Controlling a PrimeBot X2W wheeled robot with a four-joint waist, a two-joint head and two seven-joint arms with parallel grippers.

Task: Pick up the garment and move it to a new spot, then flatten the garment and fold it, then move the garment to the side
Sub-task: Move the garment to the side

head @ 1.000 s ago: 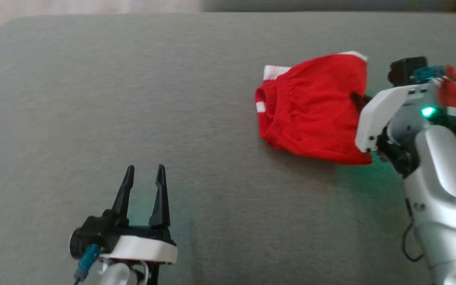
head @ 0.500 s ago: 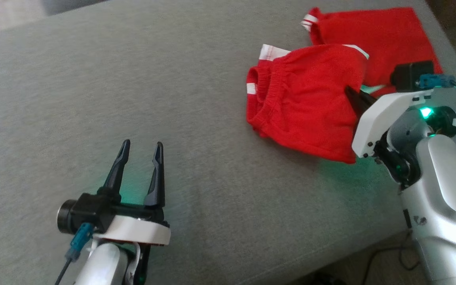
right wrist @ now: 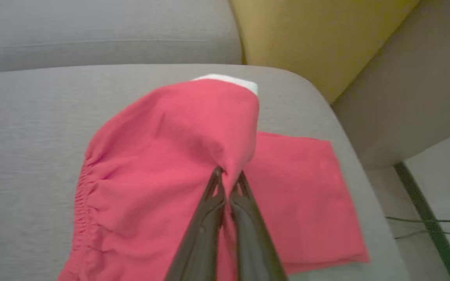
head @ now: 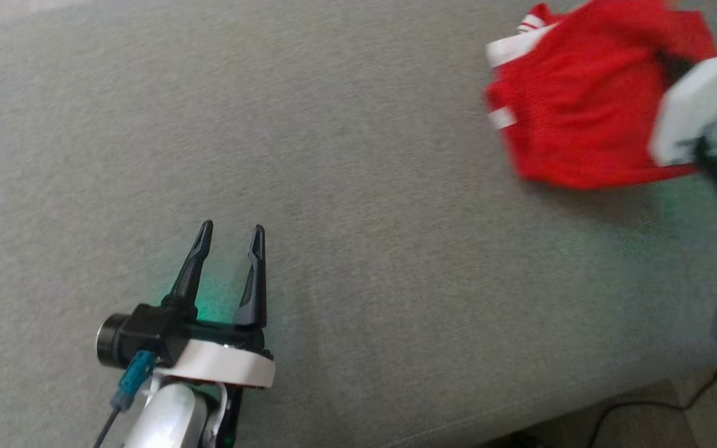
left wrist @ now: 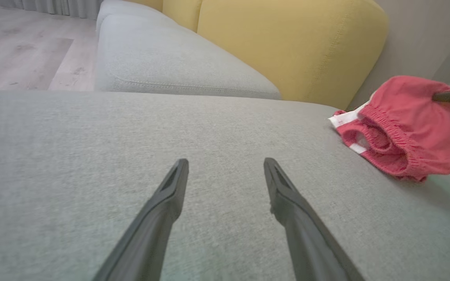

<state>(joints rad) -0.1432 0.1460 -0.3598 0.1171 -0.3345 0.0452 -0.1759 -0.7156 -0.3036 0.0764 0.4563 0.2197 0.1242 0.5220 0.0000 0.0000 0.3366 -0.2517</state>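
Note:
The garment [head: 582, 112] is a pair of red shorts with white trim and an elastic waistband, lying at the far right of a grey sofa seat [head: 346, 186]. My right gripper [right wrist: 229, 173] is shut on a raised fold of the garment [right wrist: 170, 164], lifting that part while another folded red garment lies flat on the cushion. In the head view the right arm's pale wrist [head: 694, 112] is blurred at the right edge. My left gripper [head: 229, 231] stands open low over the bare cushion, far left of the garment [left wrist: 404, 128], nothing between its fingers [left wrist: 170, 191].
Yellow back cushions [left wrist: 287, 43] rise behind the seat. A second grey seat [left wrist: 170, 62] lies beyond. The cushion's right edge [right wrist: 350, 156] drops to a floor with dark cables [right wrist: 424, 222]. Its front edge [head: 520, 410] runs along the bottom right of the head view.
The head camera has swung, so the scene has shifted. The right gripper stays shut on the garment, whose lifted fold has risen. The left gripper has moved over the cushion, open.

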